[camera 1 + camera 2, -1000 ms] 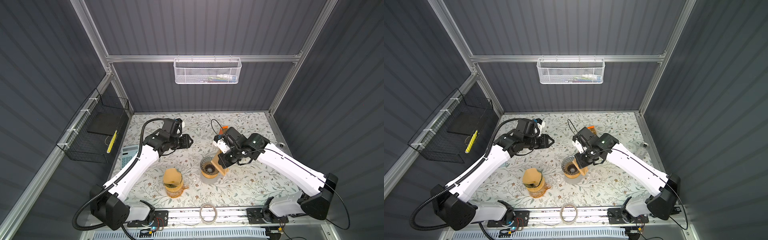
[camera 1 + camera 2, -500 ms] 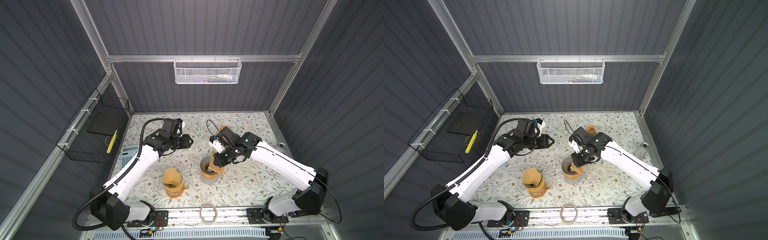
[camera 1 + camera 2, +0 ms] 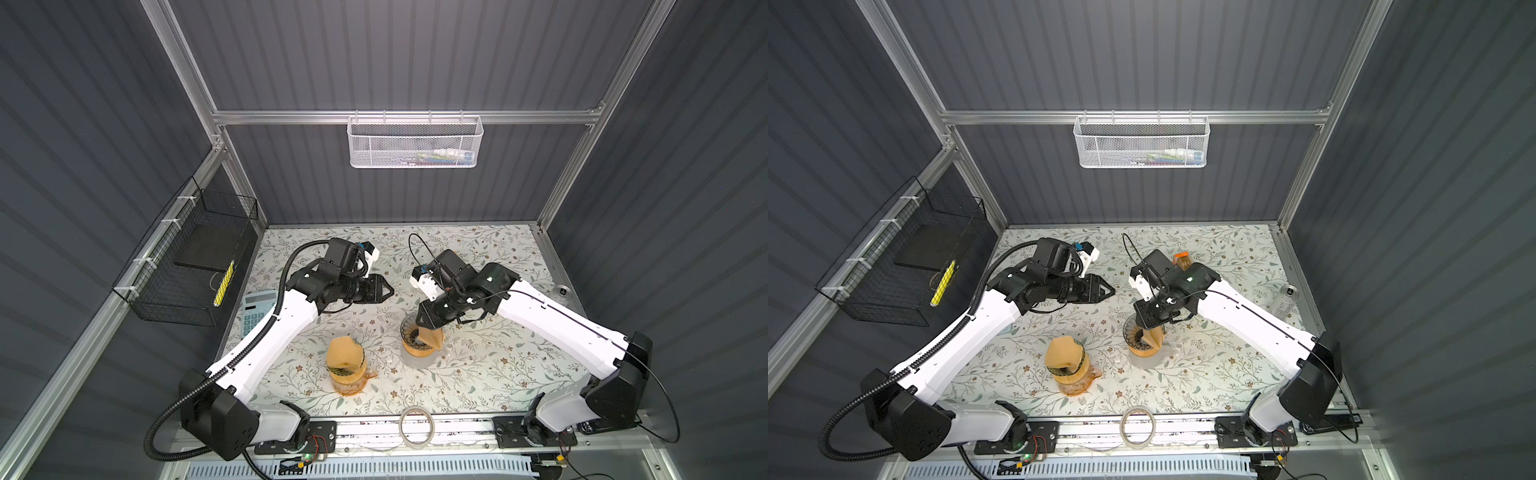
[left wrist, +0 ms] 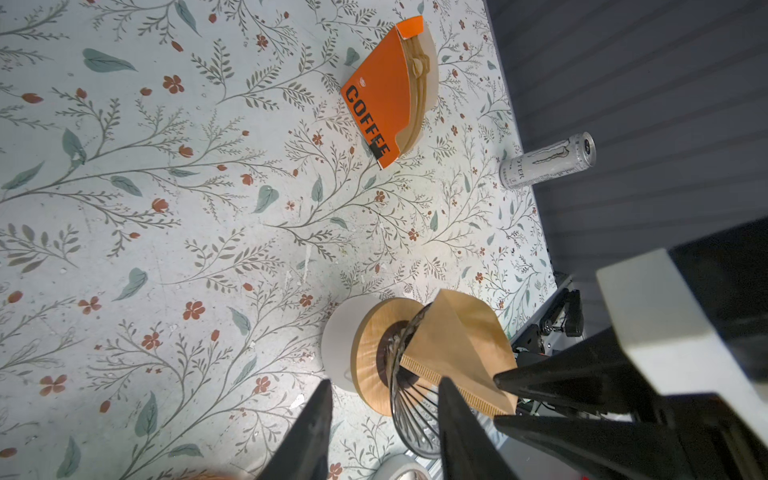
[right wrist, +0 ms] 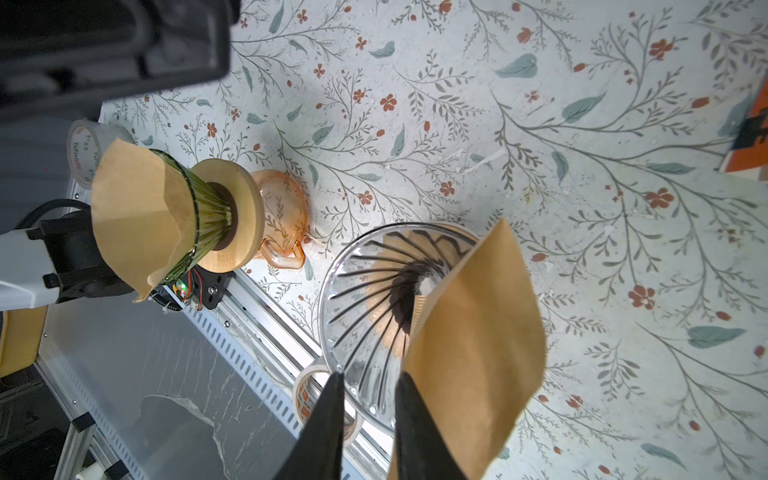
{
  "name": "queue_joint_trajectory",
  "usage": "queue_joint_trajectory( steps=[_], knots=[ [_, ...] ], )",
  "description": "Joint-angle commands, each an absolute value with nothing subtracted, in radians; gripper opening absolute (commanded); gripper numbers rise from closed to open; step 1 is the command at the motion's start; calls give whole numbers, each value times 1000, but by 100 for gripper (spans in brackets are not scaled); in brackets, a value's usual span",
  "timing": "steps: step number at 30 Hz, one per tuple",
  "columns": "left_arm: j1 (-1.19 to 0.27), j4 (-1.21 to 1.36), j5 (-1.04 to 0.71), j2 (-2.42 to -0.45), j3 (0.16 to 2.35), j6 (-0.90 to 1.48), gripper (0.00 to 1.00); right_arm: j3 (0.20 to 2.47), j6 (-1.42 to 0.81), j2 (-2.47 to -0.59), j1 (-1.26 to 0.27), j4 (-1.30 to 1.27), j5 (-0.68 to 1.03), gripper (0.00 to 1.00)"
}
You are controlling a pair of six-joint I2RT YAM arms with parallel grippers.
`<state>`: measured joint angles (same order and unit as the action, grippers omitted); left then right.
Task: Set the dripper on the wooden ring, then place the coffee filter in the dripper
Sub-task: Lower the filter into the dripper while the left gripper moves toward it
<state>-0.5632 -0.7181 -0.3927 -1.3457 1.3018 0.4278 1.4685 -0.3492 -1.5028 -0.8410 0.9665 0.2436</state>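
A clear glass dripper (image 3: pixel 413 332) (image 3: pixel 1136 332) (image 5: pixel 365 291) stands on a wooden ring and white base at the table's front middle. A brown paper coffee filter (image 3: pixel 432 337) (image 3: pixel 1153 334) (image 5: pixel 478 332) (image 4: pixel 457 340) has its tip inside the dripper and stands up above the rim. My right gripper (image 3: pixel 430 322) (image 3: pixel 1148 318) (image 5: pixel 370 386) hangs just above it, open, with the filter's upper edge lying against one finger. My left gripper (image 3: pixel 390 291) (image 3: pixel 1112 291) (image 4: pixel 385 382) hovers open and empty to the back left of the dripper.
A green dripper with a filter sits on an orange glass server (image 3: pixel 345 359) (image 5: pixel 166 216) to the front left. An orange filter box (image 4: pixel 382 95), a white can (image 4: pixel 548 162), a tape roll (image 3: pixel 417 426) and a calculator (image 3: pixel 257 309) stand around the table.
My right gripper carried the filter leftward over the dripper and its jaws parted, leaving the filter's tip in the dripper. The left arm has moved a little to the right.
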Motion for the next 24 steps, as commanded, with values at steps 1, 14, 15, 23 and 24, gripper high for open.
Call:
queue_joint_trajectory(
  steps=[1, 14, 15, 23, 24],
  knots=[
    [-639, -784, -424, -1368, 1369, 393, 42, 1479, -369, -1511, -857, 947, 261, 26],
    [-719, -742, -442, -1436, 1362, 442, 37, 1403, -396, -1476, -879, 920, 261, 26],
    [-719, -742, -439, -1435, 1360, 443, 37, 1397, -398, -1465, -879, 921, 257, 26],
    [-724, -751, -456, -1445, 1396, 450, 36, 1342, -445, -1308, -875, 951, 189, 27],
    [-730, -757, -457, -1452, 1403, 449, 36, 1335, -451, -1287, -871, 956, 177, 28]
  ],
)
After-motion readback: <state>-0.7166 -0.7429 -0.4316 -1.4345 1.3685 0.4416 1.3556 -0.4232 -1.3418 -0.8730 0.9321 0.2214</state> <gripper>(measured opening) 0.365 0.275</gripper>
